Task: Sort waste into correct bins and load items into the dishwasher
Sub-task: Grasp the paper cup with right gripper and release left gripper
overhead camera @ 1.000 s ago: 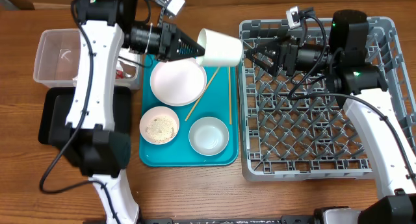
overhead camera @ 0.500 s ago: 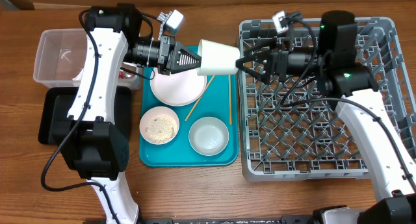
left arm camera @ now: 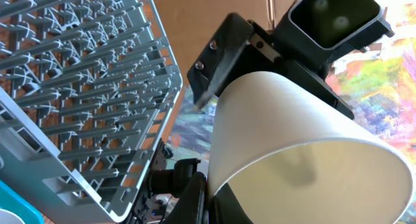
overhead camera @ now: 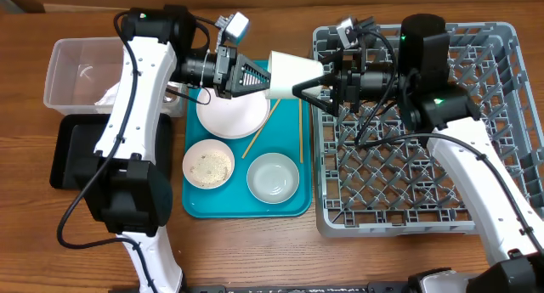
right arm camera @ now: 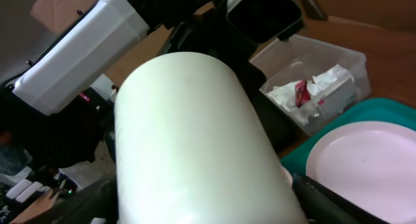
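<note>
The white cup (overhead camera: 293,72) hangs on its side in the air over the teal tray's far right corner. My left gripper (overhead camera: 262,79) is shut on its rim (left arm camera: 211,185). My right gripper (overhead camera: 306,85) is open with a finger on each side of the cup's closed end (right arm camera: 208,204); whether they touch it I cannot tell. The plate (overhead camera: 229,115), a bowl with crumbs (overhead camera: 208,164), an empty bowl (overhead camera: 274,176) and two chopsticks (overhead camera: 299,127) lie on the teal tray. The napkin (right arm camera: 286,93) and red wrapper (right arm camera: 300,91) lie in the clear tub (overhead camera: 72,72).
The grey dish rack (overhead camera: 408,174) fills the right side and also shows in the left wrist view (left arm camera: 78,74). The black tray (overhead camera: 72,153) sits in front of the clear tub. The teal tray (overhead camera: 246,210) lies between them.
My left gripper carried the cup a little to the right. My right gripper moved left and its fingers now straddle the cup's closed end.
</note>
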You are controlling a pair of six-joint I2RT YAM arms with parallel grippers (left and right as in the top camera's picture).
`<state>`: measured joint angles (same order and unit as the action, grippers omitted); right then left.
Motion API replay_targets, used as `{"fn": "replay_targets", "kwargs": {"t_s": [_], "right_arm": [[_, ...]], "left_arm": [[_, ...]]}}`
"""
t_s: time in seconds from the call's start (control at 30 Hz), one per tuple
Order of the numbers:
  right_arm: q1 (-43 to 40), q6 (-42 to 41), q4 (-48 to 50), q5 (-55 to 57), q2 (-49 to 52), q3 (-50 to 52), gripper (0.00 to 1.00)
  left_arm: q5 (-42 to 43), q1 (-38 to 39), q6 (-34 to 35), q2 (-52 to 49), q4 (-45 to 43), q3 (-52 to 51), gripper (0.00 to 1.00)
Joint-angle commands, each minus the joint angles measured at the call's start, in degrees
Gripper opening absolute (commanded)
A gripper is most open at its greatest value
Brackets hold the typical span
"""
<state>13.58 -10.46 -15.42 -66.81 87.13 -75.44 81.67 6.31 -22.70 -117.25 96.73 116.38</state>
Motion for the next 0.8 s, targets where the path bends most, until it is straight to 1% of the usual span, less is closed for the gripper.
{"fn": "replay_targets", "kwargs": {"t_s": [0.0, 0.1, 0.17, 0.3, 0.4, 0.53, 0.63, 0.67, 0.7, 0.77], "right_arm": [[0.2, 0.2, 0.8, -0.4, 0.7, -1.4, 0.79], [0.2, 0.2, 1.3, -0.4, 0.7, -1.4, 0.7], [0.2, 0.2, 1.7, -0.4, 0.7, -1.4, 0.67], [0.2, 0.2, 2.4, -0.4, 0.7, -1.4, 0.64], [0.2, 0.2, 2.8, -0.4, 0.7, -1.4, 0.59], [0.2, 0.2, 3.2, -0.4, 0.7, -1.4, 0.58], [0.2, 0.2, 3.3, -0.4, 0.7, -1.4, 0.6], [0.2, 0.2, 3.4, -0.4, 0.7, -1.4, 0.66], [0.2, 0.2, 3.6, -0.4, 0.7, -1.4, 0.75], [0.2, 0.2, 4.3, -0.4, 0.7, -1.4, 0.79]], "left_arm": [[1.8, 0.4, -1.1, 0.3, 0.1, -0.1, 0.04], [1.2, 0.6, -1.1, 0.3, 0.1, -0.1, 0.04], [0.0, 0.4, 0.3, 0.3, 0.1, -0.1, 0.04], [-0.9, 0.9, 0.9, 0.3, 0.1, -0.1, 0.04], [-1.0, 0.9, 0.9, 0.3, 0.1, -0.1, 0.04], [-1.3, 0.6, 0.9, 0.3, 0.1, -0.1, 0.04], [-1.3, 0.5, 0.9, 0.3, 0.1, -0.1, 0.04], [-1.3, 0.5, 0.8, 0.3, 0.1, -0.1, 0.04], [-1.3, 0.5, 0.8, 0.3, 0.1, -0.1, 0.04], [-1.3, 0.5, 0.8, 0.3, 0.1, -0.1, 0.04]]}}
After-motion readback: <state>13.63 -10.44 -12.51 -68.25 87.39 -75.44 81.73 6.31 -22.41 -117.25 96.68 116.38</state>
